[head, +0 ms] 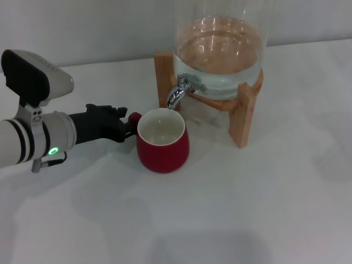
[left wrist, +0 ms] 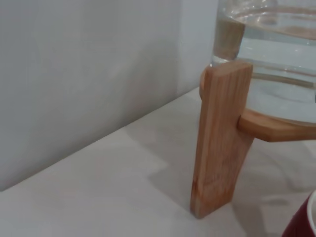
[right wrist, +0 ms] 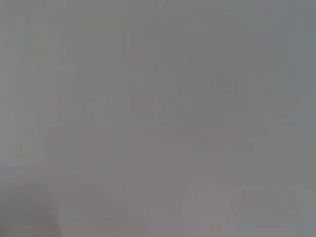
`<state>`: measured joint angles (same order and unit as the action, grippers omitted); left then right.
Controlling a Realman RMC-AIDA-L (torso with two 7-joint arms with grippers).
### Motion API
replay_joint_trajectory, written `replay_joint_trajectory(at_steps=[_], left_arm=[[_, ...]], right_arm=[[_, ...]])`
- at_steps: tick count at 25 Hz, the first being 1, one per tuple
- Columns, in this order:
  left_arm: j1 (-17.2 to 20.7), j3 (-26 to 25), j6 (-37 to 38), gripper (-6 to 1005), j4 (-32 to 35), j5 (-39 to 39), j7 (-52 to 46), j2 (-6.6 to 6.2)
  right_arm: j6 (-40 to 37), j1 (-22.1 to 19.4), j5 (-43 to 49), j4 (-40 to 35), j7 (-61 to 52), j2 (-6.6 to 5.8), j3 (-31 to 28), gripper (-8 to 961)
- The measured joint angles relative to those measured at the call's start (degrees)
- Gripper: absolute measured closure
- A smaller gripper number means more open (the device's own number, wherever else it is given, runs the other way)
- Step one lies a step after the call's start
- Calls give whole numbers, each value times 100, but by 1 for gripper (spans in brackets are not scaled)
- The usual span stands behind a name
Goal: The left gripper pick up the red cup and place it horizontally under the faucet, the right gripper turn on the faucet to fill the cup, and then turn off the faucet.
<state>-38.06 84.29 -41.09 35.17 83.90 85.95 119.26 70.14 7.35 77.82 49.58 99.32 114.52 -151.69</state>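
Red cup upright on white surface, mouth up, rim directly below faucet spout; empty as far as head view shows; handle points toward robot's left, into left gripper; fingers opening to let go of handle, it seems; wooden stand and glass dispenser just behind cup, toward far edge; right gripper not in any view, so left arm is nearer; judgement: cup placed, next move is lever, reached from right.
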Motion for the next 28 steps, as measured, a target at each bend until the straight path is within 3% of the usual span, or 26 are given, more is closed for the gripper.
replay_joint_trajectory(at_steps=[8,12,28], left_arm=[[239,6,-195,540,255,-532,-472,-9],[494,9,-267,546,586,-688,-629,-8],[2388,-34,-987,548,3116,-677,-844,-12]], right_arm=[[4,16,-4,-1,0,0,0,232],[8,19,-4,-1,0,0,0,232],[65,-53,-74,-11,-12,-17,0,232]])
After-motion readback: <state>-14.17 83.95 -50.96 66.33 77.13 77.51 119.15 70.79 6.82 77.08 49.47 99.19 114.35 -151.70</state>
